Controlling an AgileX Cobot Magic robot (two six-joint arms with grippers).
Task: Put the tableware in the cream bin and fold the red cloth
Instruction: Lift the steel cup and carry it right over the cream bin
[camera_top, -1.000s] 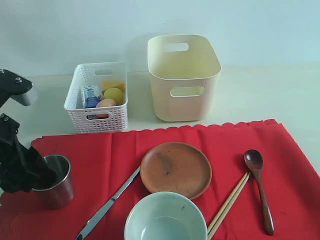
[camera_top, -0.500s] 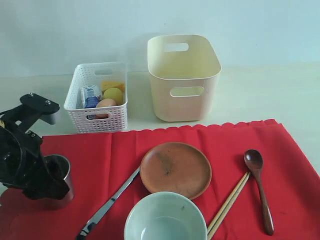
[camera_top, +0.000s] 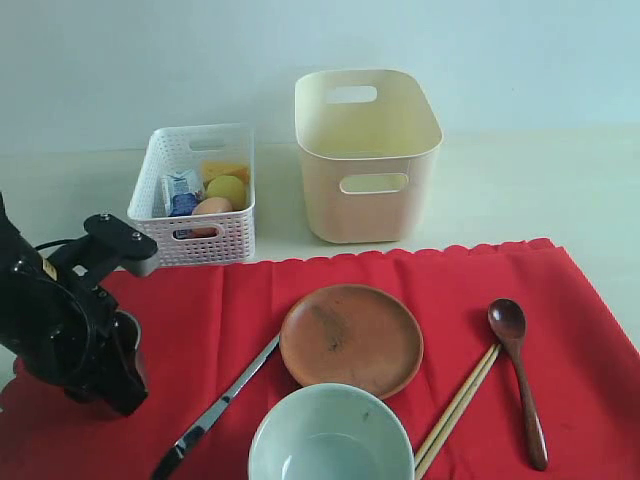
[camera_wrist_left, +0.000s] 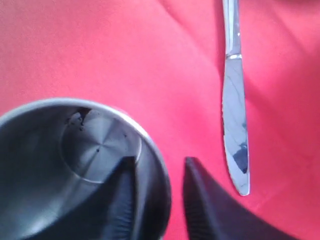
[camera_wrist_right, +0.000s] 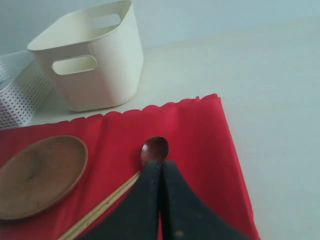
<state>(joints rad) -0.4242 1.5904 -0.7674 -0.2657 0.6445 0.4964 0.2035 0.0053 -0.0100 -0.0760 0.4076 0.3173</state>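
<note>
In the left wrist view the steel cup (camera_wrist_left: 75, 165) stands on the red cloth (camera_wrist_left: 100, 50). My left gripper (camera_wrist_left: 159, 160) is open, straddling its wall with one finger inside and one outside, a gap showing at the outer finger. In the exterior view my left arm (camera_top: 70, 330) hides the cup. The knife (camera_top: 225, 405) lies beside it. Brown plate (camera_top: 350, 338), green bowl (camera_top: 330, 440), chopsticks (camera_top: 455, 410) and wooden spoon (camera_top: 520, 370) lie on the cloth. The cream bin (camera_top: 368, 190) stands behind. My right gripper (camera_wrist_right: 161, 162) is shut and empty, short of the spoon (camera_wrist_right: 155, 148) and pointing toward it.
A white lattice basket (camera_top: 200, 240) holding food items and a small carton stands left of the cream bin. Bare pale table surrounds the cloth's right edge (camera_wrist_right: 235, 165). The right arm does not show in the exterior view.
My left arm has swung in over the cup from the left and lowered, so it now covers the cup in the exterior view. Everything else lies where it was.
</note>
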